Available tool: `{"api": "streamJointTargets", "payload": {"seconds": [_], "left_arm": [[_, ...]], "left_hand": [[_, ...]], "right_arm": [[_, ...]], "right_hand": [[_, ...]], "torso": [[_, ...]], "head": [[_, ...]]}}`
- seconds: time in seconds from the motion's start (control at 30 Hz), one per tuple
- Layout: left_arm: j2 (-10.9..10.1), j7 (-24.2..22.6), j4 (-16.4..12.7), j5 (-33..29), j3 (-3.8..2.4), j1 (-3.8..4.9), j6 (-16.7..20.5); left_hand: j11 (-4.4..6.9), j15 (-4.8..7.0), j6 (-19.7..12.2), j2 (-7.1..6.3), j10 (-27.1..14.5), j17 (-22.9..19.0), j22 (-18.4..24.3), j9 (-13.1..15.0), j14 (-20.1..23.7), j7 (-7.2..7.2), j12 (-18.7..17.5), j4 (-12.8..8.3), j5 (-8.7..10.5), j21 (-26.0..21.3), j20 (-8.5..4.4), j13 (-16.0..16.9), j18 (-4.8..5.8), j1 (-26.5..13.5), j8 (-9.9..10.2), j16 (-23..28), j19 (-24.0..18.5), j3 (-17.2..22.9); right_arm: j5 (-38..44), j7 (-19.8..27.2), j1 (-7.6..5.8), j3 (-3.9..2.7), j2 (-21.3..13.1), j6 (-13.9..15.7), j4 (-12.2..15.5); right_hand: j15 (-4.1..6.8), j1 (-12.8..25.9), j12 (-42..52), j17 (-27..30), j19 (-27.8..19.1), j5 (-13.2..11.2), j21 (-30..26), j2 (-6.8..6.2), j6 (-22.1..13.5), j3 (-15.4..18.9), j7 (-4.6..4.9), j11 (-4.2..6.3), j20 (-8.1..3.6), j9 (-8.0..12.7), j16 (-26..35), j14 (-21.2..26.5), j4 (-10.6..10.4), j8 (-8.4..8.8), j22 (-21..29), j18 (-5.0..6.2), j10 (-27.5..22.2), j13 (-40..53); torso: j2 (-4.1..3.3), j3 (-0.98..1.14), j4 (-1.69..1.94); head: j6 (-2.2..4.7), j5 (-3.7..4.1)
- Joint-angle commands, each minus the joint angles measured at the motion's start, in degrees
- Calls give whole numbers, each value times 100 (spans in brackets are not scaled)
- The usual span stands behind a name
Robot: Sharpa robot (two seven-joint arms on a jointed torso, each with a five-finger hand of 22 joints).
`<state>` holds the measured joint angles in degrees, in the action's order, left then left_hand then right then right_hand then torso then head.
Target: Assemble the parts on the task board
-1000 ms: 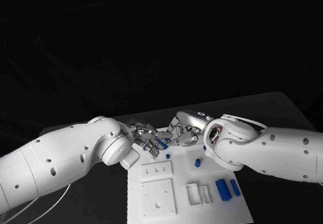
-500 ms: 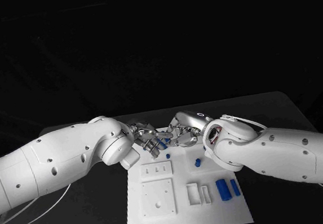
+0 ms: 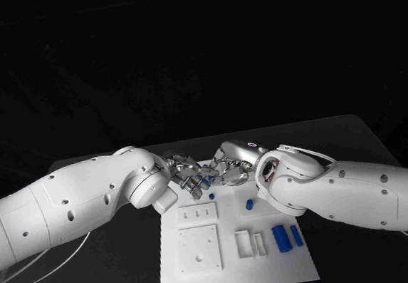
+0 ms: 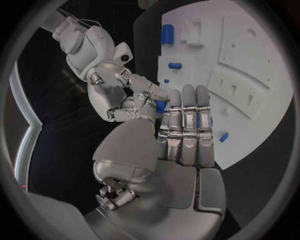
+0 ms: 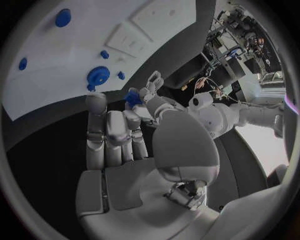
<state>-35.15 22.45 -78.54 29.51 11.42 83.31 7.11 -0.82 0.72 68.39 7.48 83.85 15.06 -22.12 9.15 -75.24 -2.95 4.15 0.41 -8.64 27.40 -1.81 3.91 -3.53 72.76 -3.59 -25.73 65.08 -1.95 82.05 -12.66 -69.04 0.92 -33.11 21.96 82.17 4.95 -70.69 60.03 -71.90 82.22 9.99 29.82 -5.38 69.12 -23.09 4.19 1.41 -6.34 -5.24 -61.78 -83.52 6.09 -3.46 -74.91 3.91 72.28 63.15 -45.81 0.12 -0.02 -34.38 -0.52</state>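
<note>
The white task board (image 3: 236,252) lies in the middle of the black table. At its far end my left hand (image 3: 183,172) and right hand (image 3: 231,168) meet fingertip to fingertip. A small blue part (image 3: 202,178) sits between them, and fingers of both hands close on it. In the left wrist view the blue part (image 4: 161,106) peeks out behind my left fingers (image 4: 184,125), with the right hand (image 4: 122,95) pressed against it. The right wrist view has the blue part (image 5: 132,96) at the tips of my right fingers (image 5: 115,135).
Loose blue parts lie on the board: a small peg (image 3: 212,196), a short piece (image 3: 249,205) and two cylinders (image 3: 281,236) (image 3: 296,236) near white raised blocks (image 3: 250,244). A blue gear (image 5: 98,76) stands on the board. Both forearms cross the table's sides.
The left arm has edged slightly toward the middle and the blue part between the hands sits at about the same height. The parts on the board have not moved.
</note>
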Motion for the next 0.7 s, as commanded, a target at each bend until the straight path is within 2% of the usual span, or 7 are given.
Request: {"api": "streamJointTargets", "payload": {"seconds": [0.03, 0.4, 0.57, 0.7], "left_arm": [[3, -131, -28, 5, -3, 0, -103], [-61, -157, -22, 55, 0, 0, -125], [-73, -159, -22, 59, 0, 0, -155], [-80, -152, -22, 49, 0, 0, -185]], "left_hand": [[36, 13, 70, 52, 39, 11, -13, 23, -15, 6, -33, -92, -85, 29, -18, -8, 93, 138, -18, -36, 7, 39], [74, 35, 202, 155, 164, 76, -112, 146, -25, 54, -36, -335, -59, 133, -26, -10, 85, 296, -15, -89, -68, 152], [84, 40, 221, 164, 191, 113, -142, 184, -17, 65, -34, -362, -57, 164, -27, -9, 85, 262, -11, -122, -90, 143], [76, 31, 197, 115, 170, 121, -145, 183, 2, 60, -37, -300, -79, 162, -21, -9, 90, 146, -9, -120, -104, 73]], "right_arm": [[27, 24, 6, 1, 9, -118, 1], [27, 6, 14, 5, -2, -157, -46], [27, 6, 20, 6, 0, -160, -51], [27, 4, 22, 8, -2, -163, -50]], "right_hand": [[16, -5, -37, -3, 31, 15, 30, 43, 170, 12, -126, 56, 15, 5, 13, -16, -30, -21, -335, 3, -2, -6], [16, -2, -44, 0, 31, 17, 32, 49, 169, 21, -127, 57, 16, 3, 20, -14, -27, -21, -336, 0, -7, -12], [16, -2, -44, 0, 31, 17, 32, 49, 169, 21, -127, 57, 16, 3, 20, -14, -27, -21, -336, 0, -7, -12], [16, -2, -44, 0, 31, 17, 32, 49, 169, 21, -127, 57, 16, 3, 20, -14, -27, -21, -336, 0, -7, -12]], "torso": [[-2, 0, -1], [-5, -5, 8], [-1, -6, 6], [-4, -3, -1]], "head": [[-10, 12], [-25, 20], [-34, 19], [-46, 15]]}}
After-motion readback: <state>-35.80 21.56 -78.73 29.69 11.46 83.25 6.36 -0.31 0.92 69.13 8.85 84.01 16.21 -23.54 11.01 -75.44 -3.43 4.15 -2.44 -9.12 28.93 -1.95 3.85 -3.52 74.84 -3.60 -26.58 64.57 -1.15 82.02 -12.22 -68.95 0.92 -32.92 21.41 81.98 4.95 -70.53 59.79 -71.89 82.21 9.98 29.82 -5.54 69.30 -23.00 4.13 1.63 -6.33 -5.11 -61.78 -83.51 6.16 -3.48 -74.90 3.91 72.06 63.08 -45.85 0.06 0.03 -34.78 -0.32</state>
